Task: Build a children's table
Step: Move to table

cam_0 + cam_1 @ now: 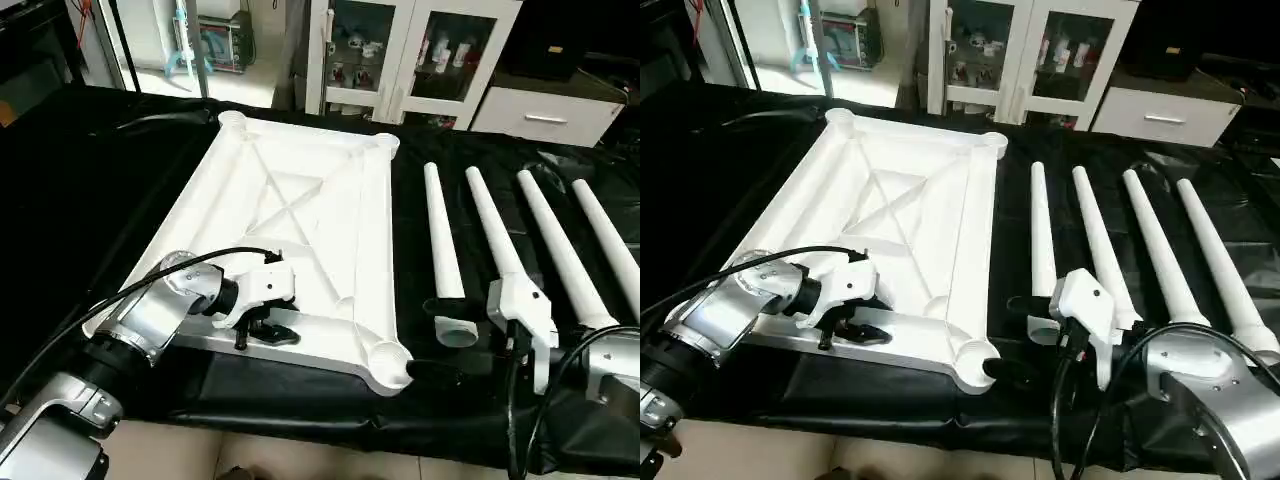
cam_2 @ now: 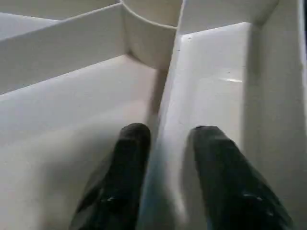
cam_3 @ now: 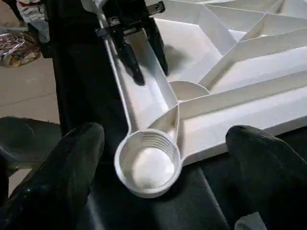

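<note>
The children's table lies in parts on the black-draped work table. Its white tabletop (image 1: 300, 200) is upside down, ribs up. Its legs (image 1: 441, 240) lie side by side to its right. My left gripper (image 1: 262, 332) is at the tabletop's near rim. In the left wrist view its fingers (image 2: 132, 158) stand one on each side of the thin rim wall, open with a little gap. My right gripper (image 1: 440, 340) is wide open just right of the near right corner socket (image 3: 148, 165). One of its fingers lies by the thick end of the nearest leg.
The work table's front edge (image 1: 330, 425) runs just below the tabletop, with bare floor beyond it. White glass-door cabinets (image 1: 400, 50) stand behind the table. Black cables (image 1: 150, 280) loop over both forearms.
</note>
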`<state>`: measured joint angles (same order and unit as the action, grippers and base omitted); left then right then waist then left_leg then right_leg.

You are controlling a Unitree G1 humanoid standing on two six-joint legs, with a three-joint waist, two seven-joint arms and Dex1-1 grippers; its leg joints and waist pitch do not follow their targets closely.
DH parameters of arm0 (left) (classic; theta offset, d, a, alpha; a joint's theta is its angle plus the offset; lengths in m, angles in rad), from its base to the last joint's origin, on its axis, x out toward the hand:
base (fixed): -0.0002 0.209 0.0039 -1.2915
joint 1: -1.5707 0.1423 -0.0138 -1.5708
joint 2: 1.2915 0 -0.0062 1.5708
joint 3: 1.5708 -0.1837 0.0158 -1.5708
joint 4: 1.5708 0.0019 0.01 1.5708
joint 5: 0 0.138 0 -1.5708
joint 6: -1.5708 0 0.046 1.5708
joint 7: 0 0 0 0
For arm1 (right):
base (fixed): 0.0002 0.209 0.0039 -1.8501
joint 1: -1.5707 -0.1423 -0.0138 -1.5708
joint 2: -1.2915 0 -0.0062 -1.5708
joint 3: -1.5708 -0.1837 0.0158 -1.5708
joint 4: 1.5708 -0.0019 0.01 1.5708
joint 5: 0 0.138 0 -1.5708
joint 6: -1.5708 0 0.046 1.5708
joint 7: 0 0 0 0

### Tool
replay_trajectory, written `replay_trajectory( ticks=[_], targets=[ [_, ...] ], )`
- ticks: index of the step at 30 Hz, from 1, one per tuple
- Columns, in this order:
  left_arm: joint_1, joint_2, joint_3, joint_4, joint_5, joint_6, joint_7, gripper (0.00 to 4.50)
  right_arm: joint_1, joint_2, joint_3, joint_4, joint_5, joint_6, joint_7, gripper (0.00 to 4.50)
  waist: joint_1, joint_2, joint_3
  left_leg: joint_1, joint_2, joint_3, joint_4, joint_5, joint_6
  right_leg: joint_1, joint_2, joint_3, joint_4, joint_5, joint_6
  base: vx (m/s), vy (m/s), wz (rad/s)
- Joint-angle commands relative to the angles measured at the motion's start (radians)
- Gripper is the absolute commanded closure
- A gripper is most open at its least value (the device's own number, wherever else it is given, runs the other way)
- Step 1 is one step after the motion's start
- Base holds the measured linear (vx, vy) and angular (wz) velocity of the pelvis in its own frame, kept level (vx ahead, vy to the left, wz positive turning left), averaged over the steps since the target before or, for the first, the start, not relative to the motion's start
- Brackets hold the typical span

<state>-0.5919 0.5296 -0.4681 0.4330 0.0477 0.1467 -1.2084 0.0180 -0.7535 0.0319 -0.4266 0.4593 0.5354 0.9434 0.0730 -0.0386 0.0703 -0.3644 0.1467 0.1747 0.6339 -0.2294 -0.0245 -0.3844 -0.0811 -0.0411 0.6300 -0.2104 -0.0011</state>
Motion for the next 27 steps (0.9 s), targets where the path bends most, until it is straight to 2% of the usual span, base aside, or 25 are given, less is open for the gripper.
replay_trajectory(
  ticks=[1, 2, 3, 6, 11, 12, 15, 18, 19, 20, 24, 27],
  targets=[
    [-0.009, 0.008, -0.013, 0.013, 0.038, 0.012, 0.011, 2.94, -0.011, 0.004, 0.006, -0.014, -0.012, -0.014, -0.008, 0.08, 0.004, -0.002, -0.058, 0.015, 0.094, -0.037, -0.104, -0.159, 0.012, 0.035, -0.094, 0.051, -0.074, -0.144, -0.251, 0.000, 0.000, 0.00],
    [-0.009, 0.007, -0.012, 0.016, 0.041, 0.016, 0.017, 3.02, -0.012, 0.007, 0.008, -0.012, -0.015, -0.016, -0.009, 0.08, 0.003, -0.005, -0.057, 0.017, 0.094, -0.036, -0.104, -0.166, 0.010, 0.033, -0.093, 0.052, -0.076, -0.154, -0.246, 0.000, 0.000, 0.00],
    [-0.011, 0.005, -0.008, 0.023, 0.049, 0.024, 0.031, 3.25, -0.015, 0.010, 0.012, -0.008, -0.021, -0.019, -0.010, 0.08, 0.004, -0.004, -0.057, 0.017, 0.093, -0.036, -0.104, -0.167, 0.009, 0.033, -0.093, 0.052, -0.075, -0.158, -0.246, 0.000, 0.000, 0.00],
    [-0.016, 0.004, 0.001, 0.041, 0.063, 0.038, 0.060, 3.30, -0.018, 0.014, 0.012, -0.012, -0.019, -0.015, -0.016, 0.08, 0.008, -0.002, -0.056, 0.018, 0.093, -0.035, -0.105, -0.172, 0.005, 0.030, -0.092, 0.052, -0.077, -0.168, -0.240, 0.000, 0.000, 0.00],
    [0.000, 0.007, 0.007, 0.013, 0.070, 0.066, 0.081, 3.74, -0.016, 0.016, 0.004, -0.011, -0.017, -0.016, -0.029, 0.08, 0.013, -0.003, -0.054, 0.018, 0.093, -0.037, -0.109, -0.181, 0.000, 0.031, -0.092, 0.053, -0.080, -0.190, -0.226, 0.000, 0.000, 0.00],
    [0.004, 0.006, 0.010, 0.008, 0.072, 0.077, 0.091, 3.80, -0.016, 0.018, 0.002, -0.010, -0.018, -0.017, -0.032, 0.08, 0.014, 0.000, -0.054, 0.017, 0.093, -0.037, -0.109, -0.178, -0.001, 0.031, -0.093, 0.053, -0.078, -0.183, -0.228, 0.000, 0.000, 0.00],
    [0.010, 0.001, 0.019, 0.005, 0.081, 0.102, 0.128, 3.90, -0.018, 0.023, 0.001, -0.006, -0.022, -0.021, -0.040, 0.08, 0.012, -0.002, -0.054, 0.016, 0.092, -0.037, -0.109, -0.176, 0.001, 0.032, -0.093, 0.053, -0.078, -0.173, -0.230, 0.000, 0.000, 0.00],
    [0.012, -0.010, 0.039, 0.007, 0.094, 0.162, 0.189, 3.95, -0.021, 0.033, 0.003, -0.003, -0.031, -0.022, -0.047, 0.08, 0.011, -0.004, -0.053, 0.016, 0.091, -0.036, -0.109, -0.181, 0.001, 0.033, -0.094, 0.054, -0.082, -0.202, -0.225, 0.000, 0.000, 0.00],
    [0.012, -0.010, 0.040, 0.007, 0.095, 0.165, 0.191, 3.97, -0.021, 0.034, 0.003, -0.003, -0.031, -0.022, -0.047, 0.08, 0.012, 0.001, -0.051, 0.016, 0.091, -0.037, -0.110, -0.183, 0.000, 0.032, -0.094, 0.054, -0.082, -0.209, -0.224, 0.000, 0.000, 0.00],
    [0.013, -0.014, 0.048, 0.005, 0.102, 0.190, 0.212, 3.97, -0.021, 0.035, 0.004, -0.003, -0.031, -0.023, -0.051, 0.08, 0.011, -0.003, -0.052, 0.015, 0.091, -0.037, -0.110, -0.184, 0.000, 0.034, -0.093, 0.055, -0.085, -0.218, -0.219, 0.000, 0.000, 0.00],
    [0.020, -0.021, 0.067, -0.018, 0.112, 0.271, 0.266, 4.02, -0.021, 0.040, 0.007, -0.002, -0.035, -0.025, -0.060, 0.08, 0.006, -0.003, -0.048, 0.013, 0.089, -0.039, -0.112, -0.196, 0.001, 0.033, -0.092, 0.054, -0.090, -0.265, -0.207, 0.000, 0.000, 0.00],
    [0.029, -0.025, 0.065, -0.039, 0.124, 0.297, 0.298, 4.06, -0.024, 0.046, 0.008, 0.001, -0.042, -0.028, -0.067, 0.08, 0.001, -0.001, -0.049, 0.015, 0.090, -0.040, -0.112, -0.187, 0.007, 0.031, -0.089, 0.054, -0.089, -0.241, -0.212, 0.000, 0.000, 0.00]
  ],
)
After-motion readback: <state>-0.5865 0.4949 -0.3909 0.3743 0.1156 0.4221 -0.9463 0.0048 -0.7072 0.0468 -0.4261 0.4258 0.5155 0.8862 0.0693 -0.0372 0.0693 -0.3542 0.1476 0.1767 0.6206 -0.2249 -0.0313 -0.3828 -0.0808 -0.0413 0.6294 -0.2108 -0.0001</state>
